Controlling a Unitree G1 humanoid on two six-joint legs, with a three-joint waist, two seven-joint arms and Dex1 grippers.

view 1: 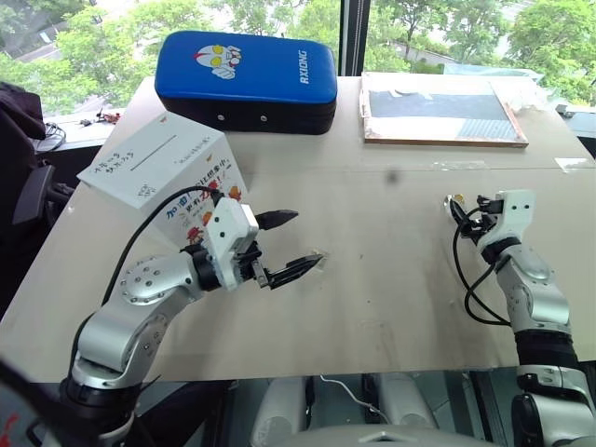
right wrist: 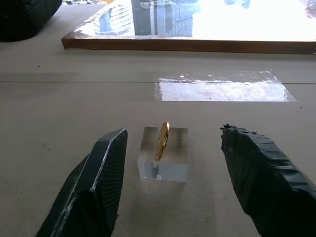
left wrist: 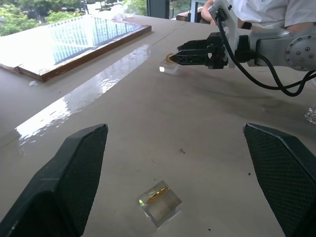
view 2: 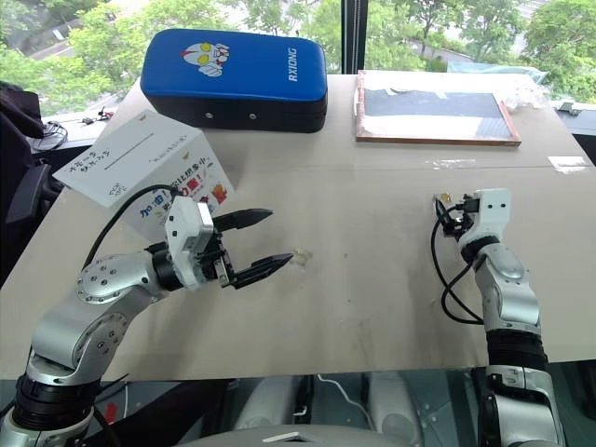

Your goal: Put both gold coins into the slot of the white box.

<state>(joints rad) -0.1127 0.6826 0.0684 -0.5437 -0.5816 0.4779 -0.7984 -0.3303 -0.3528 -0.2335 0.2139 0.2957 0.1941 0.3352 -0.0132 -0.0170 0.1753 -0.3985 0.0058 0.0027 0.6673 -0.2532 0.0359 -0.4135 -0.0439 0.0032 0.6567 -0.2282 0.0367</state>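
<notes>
Beige tabletop [view 1: 391, 279] by a window with trees outside; blue padded case [view 1: 247, 79] and a wood-framed panel [view 1: 438, 110] along the far edge. White box [view 1: 163, 168] tilted at far left, slot [view 1: 154, 154] on its plain face facing up. Left gripper [view 1: 291, 244] hovers just right of the box, fingers spread wide, holding nothing; near gold coin [left wrist: 159, 191] stands on edge in a clear block [left wrist: 160, 203] on the table between them. Right gripper [right wrist: 170, 163] at right side, fingers apart either side of a second clear block [right wrist: 163, 160] holding the other gold coin [right wrist: 162, 140] upright, not touching it
</notes>
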